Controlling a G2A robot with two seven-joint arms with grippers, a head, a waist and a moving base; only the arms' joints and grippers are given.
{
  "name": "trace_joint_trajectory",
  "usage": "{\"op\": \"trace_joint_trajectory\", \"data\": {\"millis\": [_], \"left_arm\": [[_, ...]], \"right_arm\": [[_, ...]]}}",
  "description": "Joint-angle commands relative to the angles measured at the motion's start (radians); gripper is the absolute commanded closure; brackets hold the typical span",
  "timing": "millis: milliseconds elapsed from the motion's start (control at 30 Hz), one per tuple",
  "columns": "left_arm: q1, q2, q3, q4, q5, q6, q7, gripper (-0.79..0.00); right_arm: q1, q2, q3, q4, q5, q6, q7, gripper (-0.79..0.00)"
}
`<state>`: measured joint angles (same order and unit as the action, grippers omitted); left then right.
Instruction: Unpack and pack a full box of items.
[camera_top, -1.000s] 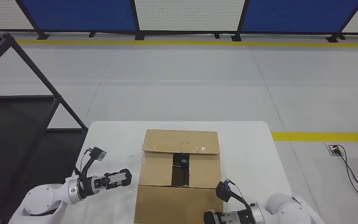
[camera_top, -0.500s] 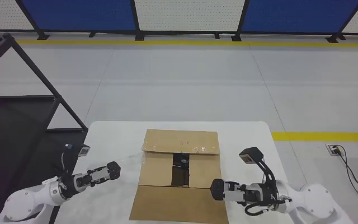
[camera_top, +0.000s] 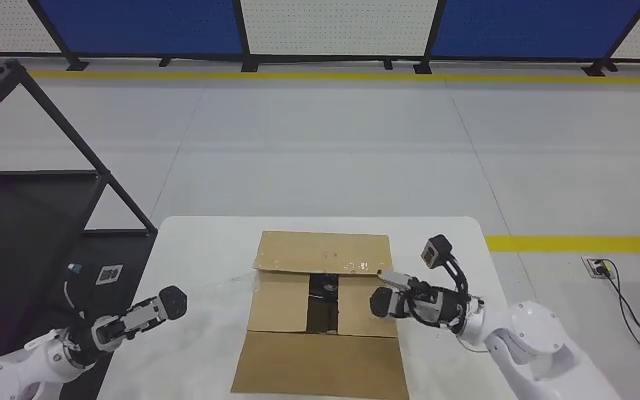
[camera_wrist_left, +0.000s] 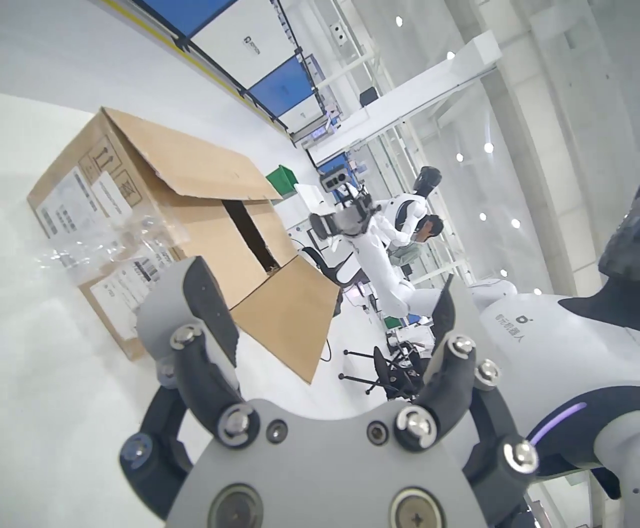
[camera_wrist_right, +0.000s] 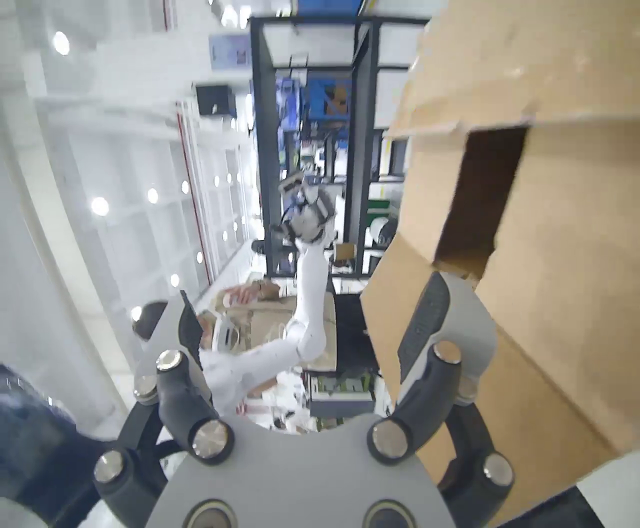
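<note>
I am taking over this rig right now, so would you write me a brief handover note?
Left gripper: open, holding nothing, over the left edge of the table, apart from the box.
Right gripper: open, holding nothing, by the box's right inner flap.
Box: mid-table; near outer flap open, far one still over the top, inner flaps folded in with a gap between.
Done: near outer flap opened.
Left: open the far outer flap and the inner flaps, unpack, repack.

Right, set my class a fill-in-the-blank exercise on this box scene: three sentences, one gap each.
1. The box stands on a ___ table.
2. The left pincer and the right pincer are both ___.
3. The pincer nearer the box is the ___ one.

Missing words: white; open; right.
</note>
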<state>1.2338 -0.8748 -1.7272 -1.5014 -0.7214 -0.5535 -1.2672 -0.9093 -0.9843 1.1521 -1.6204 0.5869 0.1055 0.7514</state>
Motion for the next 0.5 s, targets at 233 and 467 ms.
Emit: {"op": "trace_joint_trajectory", "data": {"millis": [233,467], "left_arm": [[0.018,-0.002,-0.007,-0.002,-0.122,0.042,-0.042,-0.785],[0.018,-0.002,-0.007,-0.002,-0.122,0.042,-0.042,-0.785]], "right_arm": [[0.057,-0.016,-0.033,0.091,0.035,0.164,-0.079,-0.785],[0.057,-0.016,-0.033,0.091,0.035,0.164,-0.079,-0.785]]}}
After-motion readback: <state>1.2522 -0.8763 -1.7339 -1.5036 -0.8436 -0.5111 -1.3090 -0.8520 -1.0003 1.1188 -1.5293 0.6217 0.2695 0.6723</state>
